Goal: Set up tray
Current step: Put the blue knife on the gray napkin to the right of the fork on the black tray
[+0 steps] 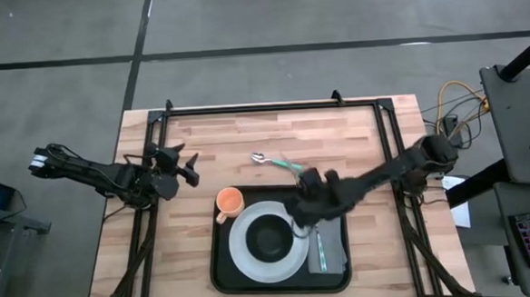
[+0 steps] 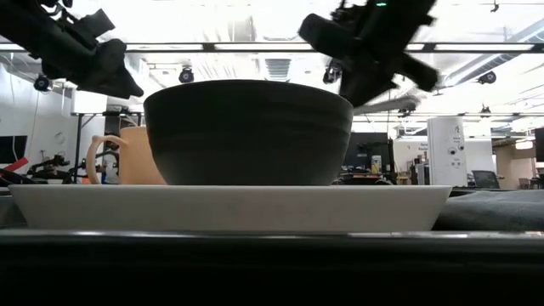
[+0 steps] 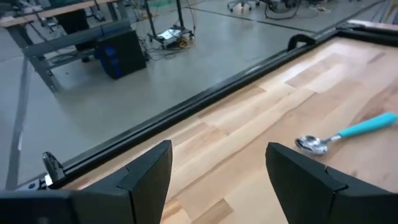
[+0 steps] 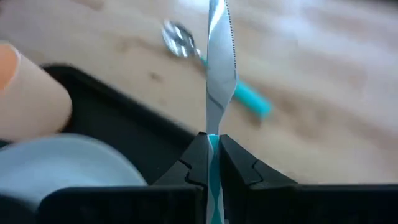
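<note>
The black tray [image 1: 224, 271] lies at the table's near middle. On it are a white plate [image 1: 241, 252] with a black bowl [image 1: 270, 237], an orange cup [image 1: 229, 202] and a grey napkin [image 1: 333, 240] bearing a teal-handled utensil [image 1: 321, 251]. A teal-handled spoon [image 1: 264, 158] lies on the wood beyond the tray. My right gripper [image 1: 307, 178] hangs over the tray's far edge, shut on a teal-handled knife [image 4: 219, 68]. My left gripper [image 1: 191, 168] is open above bare wood, left of the cup. My right gripper pinches the knife between its two fingers [image 4: 196, 155], on the teal handle [image 4: 213, 144] where it meets the blade. The serrated blade sticks out forward past the fingertips, in line with the fingers. The knife is lifted clear, over the tray's far rim and the wood.
Black frame rails [image 1: 272, 107] run along the table's far edge and both sides. Bare wood lies left of the tray and along the far half of the table around the spoon. In the low view the bowl [image 2: 248, 132] and plate [image 2: 229, 208] stand close before the camera.
</note>
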Controlling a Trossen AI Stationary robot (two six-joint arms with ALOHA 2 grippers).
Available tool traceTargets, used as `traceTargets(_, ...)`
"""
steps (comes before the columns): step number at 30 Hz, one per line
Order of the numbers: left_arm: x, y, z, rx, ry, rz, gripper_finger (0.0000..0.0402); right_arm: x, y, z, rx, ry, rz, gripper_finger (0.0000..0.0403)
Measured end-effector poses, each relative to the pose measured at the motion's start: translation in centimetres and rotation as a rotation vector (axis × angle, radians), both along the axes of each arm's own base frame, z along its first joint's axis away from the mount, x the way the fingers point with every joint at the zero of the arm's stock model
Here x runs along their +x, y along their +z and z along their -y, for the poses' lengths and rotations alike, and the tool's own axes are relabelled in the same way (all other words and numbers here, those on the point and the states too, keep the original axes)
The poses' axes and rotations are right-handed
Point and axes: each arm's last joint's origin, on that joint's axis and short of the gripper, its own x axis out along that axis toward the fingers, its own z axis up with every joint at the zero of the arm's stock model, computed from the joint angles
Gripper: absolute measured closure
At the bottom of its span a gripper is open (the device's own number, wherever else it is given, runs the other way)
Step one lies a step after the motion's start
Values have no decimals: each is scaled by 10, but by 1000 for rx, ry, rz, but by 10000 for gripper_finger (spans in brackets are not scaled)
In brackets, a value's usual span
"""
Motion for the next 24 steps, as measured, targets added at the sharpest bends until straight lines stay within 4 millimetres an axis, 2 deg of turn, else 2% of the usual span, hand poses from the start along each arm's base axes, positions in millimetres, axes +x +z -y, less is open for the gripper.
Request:
traceTargets(6,0,0,0,0,-27,-33,164,-10,-25,-29,62,-131,31,392)
traceTargets(9,0,-1,0,1,-28,-40,164,-9,-30,-43,81,-160,54,392)
traceTargets(24,-2,-1,0,3,-26,-52,164,-15,-27,-113,78,-277,-7,392)
